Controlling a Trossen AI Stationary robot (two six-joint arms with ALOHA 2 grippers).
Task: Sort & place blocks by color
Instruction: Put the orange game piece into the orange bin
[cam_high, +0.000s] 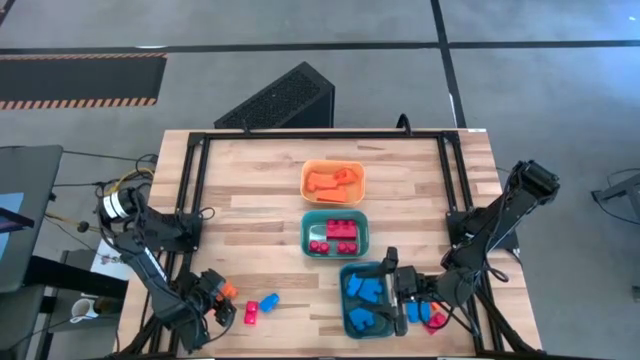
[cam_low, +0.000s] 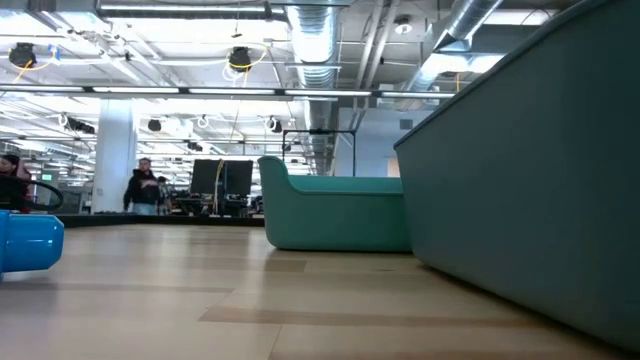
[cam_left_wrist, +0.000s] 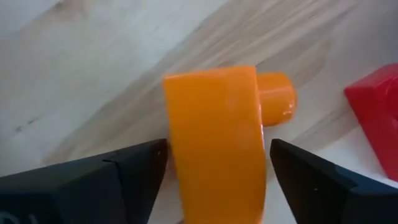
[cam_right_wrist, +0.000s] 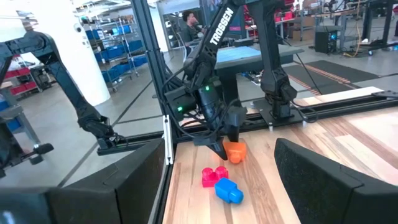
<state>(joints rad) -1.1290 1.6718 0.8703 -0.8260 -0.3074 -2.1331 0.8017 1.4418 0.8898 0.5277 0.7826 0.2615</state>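
Three bins stand in a row down the middle of the desk (cam_high: 260, 175). The orange bin (cam_high: 333, 180), farthest from the front edge, holds orange blocks (cam_high: 334, 178). The small teal bin (cam_high: 335, 234) next to it holds red-pink blocks (cam_high: 339, 231). The larger teal bin (cam_high: 372, 299), nearest the front edge, holds blue blocks (cam_high: 364, 289).

The left end effector (cam_high: 222, 290) is down at the desk's front left corner, its fingers (cam_left_wrist: 112, 177) spread with an orange block (cam_left_wrist: 217, 137) standing between them; a narrow gap shows on each side of the block. Just beside it on the bare wood lie a loose red-pink block (cam_high: 251, 313) and a loose blue block (cam_high: 268, 301), touching each other.

The right end effector (cam_high: 392, 285) hangs over the larger teal bin, fingers spread wide and holding nothing. One further red-pink block (cam_high: 436, 319) lies outside that bin, beside the right arm.
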